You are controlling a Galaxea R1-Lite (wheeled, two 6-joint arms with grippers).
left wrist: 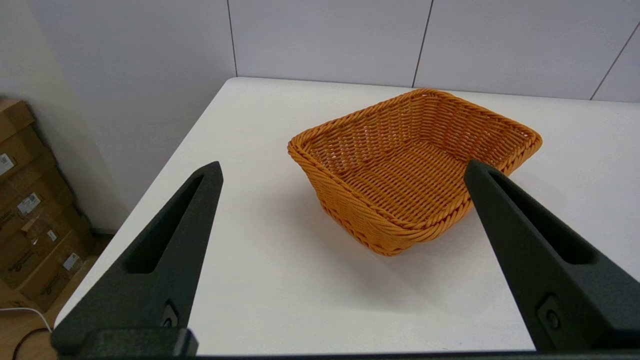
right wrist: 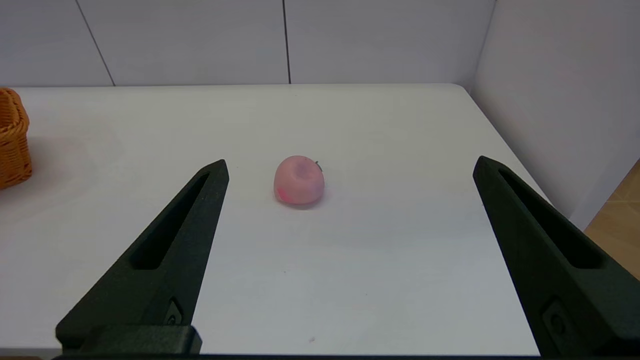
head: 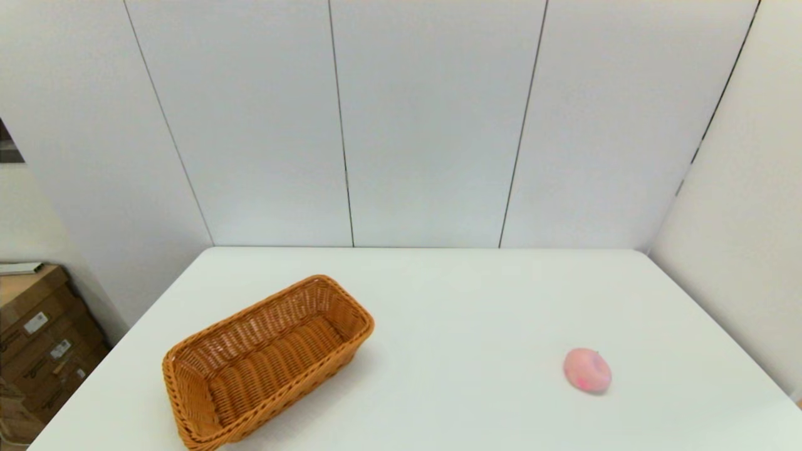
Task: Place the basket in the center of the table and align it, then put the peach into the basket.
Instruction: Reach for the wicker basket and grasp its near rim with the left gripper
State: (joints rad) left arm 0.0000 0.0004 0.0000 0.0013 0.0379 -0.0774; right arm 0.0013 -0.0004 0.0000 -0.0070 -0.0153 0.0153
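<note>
An orange-brown wicker basket (head: 266,360) lies at an angle on the left near part of the white table (head: 451,300), and it is empty. Over on the right near side rests a pale pink peach (head: 587,370). Neither arm shows in the head view. My left gripper (left wrist: 342,170) is open, held back from the table's near edge with the basket (left wrist: 415,165) ahead of it. The right gripper (right wrist: 350,167) is open too, short of the peach (right wrist: 299,180) and apart from it. The basket's end (right wrist: 12,137) shows at that view's side.
White wall panels (head: 401,119) close off the far side of the table and a wall (head: 745,207) runs along its right side. Cardboard boxes (head: 37,338) are stacked on the floor off the left edge.
</note>
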